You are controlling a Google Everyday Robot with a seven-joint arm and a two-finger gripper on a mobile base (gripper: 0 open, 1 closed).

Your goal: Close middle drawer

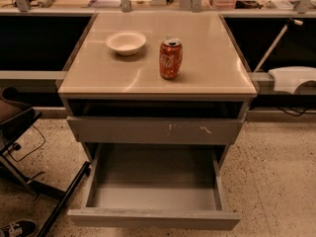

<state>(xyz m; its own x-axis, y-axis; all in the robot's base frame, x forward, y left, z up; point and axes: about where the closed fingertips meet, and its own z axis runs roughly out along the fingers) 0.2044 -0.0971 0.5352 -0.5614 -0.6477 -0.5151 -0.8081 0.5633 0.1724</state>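
The middle drawer point(153, 218) is pulled far out of the cabinet, its plain grey front near the bottom edge of the view and its shallow grey box interior point(154, 179) empty. Above it sits the grey drawer with white scratch marks point(154, 131), slightly open. My gripper and arm are not in view.
The cabinet's beige top point(212, 63) holds a white bowl point(126, 42) and a red soda can point(171, 58). A black chair base point(29, 147) stands at the left, with a dark shoe point(17, 228) beside it. A white object point(294, 78) lies at the right. The floor is speckled.
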